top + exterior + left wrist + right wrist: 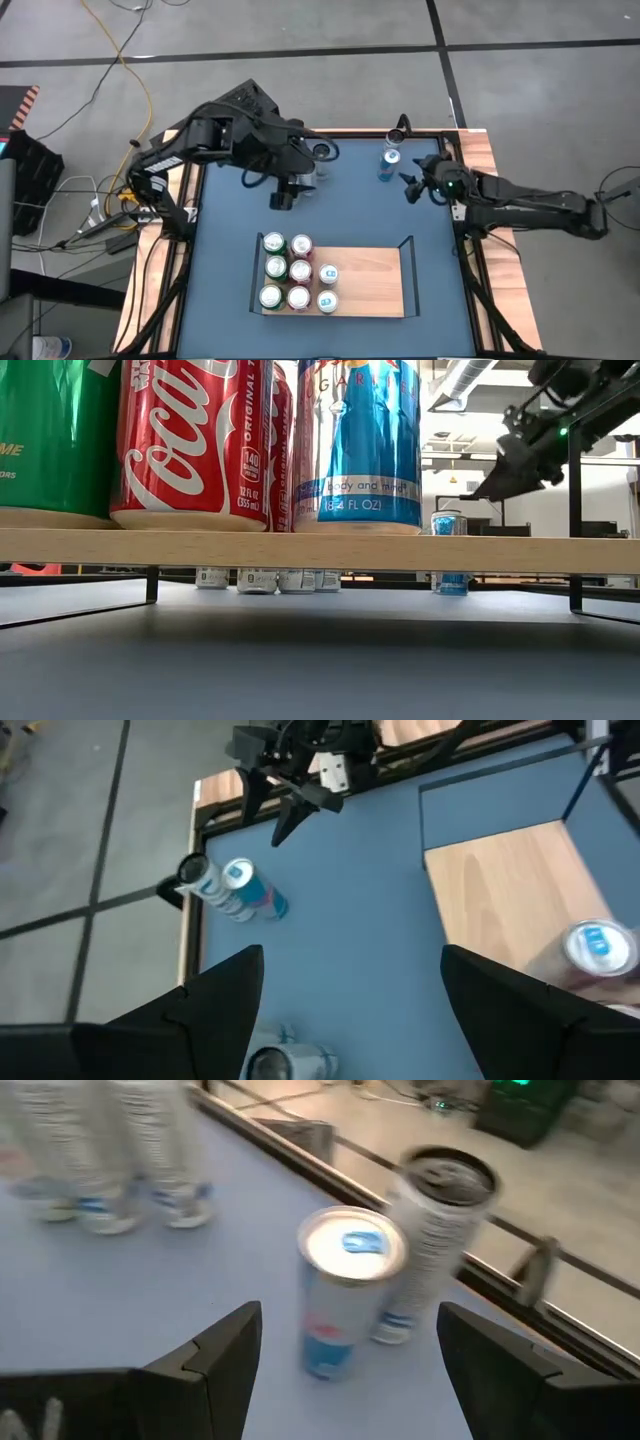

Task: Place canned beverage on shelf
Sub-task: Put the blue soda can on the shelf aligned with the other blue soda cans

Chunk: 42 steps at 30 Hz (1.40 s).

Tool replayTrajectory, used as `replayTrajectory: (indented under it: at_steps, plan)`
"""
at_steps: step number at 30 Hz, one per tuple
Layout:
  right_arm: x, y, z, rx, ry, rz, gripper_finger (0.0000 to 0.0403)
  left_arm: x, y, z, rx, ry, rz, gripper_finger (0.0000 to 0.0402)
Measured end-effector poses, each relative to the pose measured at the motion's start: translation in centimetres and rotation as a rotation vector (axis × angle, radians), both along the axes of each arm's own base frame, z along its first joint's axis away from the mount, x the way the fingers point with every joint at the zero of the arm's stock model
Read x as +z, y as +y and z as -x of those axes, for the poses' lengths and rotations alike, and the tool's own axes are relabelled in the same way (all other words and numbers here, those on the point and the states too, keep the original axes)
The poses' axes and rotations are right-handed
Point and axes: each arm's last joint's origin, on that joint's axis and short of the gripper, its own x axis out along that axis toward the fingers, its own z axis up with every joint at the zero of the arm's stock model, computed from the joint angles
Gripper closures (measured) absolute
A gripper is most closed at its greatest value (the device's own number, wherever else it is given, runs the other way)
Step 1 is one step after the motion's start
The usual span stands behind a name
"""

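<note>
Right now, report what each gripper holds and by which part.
Nothing is held. The right gripper hangs open beside the blue can; the left gripper is open and empty over the table.

Robotics lab: concrete floor (300,40) w/ loose cables (130,60), ceiling ducts (470,375).

Red aluminium cola can (190,445) on the light-wood shelf board (320,550), "Coca-Cola ORIGINAL", "12 FL OZ (355 mL)", blue-silver slim can (357,445) beside it, "8.4 FL OZ"
</note>
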Motion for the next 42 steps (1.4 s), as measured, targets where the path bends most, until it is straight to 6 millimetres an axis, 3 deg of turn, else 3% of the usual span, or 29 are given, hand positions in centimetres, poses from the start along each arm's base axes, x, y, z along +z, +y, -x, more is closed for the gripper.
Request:
replayTrajectory:
  at_steps: [6, 14, 23, 42]
  plan:
    - [-1.0, -1.3, -0.4, -0.003, -0.061, -0.004, 0.0117, -0.1, 1.2, 0.1, -0.019, 0.015, -0.018, 0.011]
    - [-6.2, -1.9, 0.3, -0.001, -0.067, 0.02, 0.0117, 0.3, 3.0, 0.0, 0.052, -0.046, 0.058, 0.011]
    - [-8.9, -3.1, 1.7, 0.005, -0.132, 0.061, 0.0117, 0.5, 4.6, -0.4, 0.126, -0.107, 0.094, 0.011]
    - [-10.0, -5.1, 0.3, 0.103, -0.102, 0.041, 0.0117, 0.4, 5.9, -0.2, 0.181, -0.104, 0.111, 0.011]
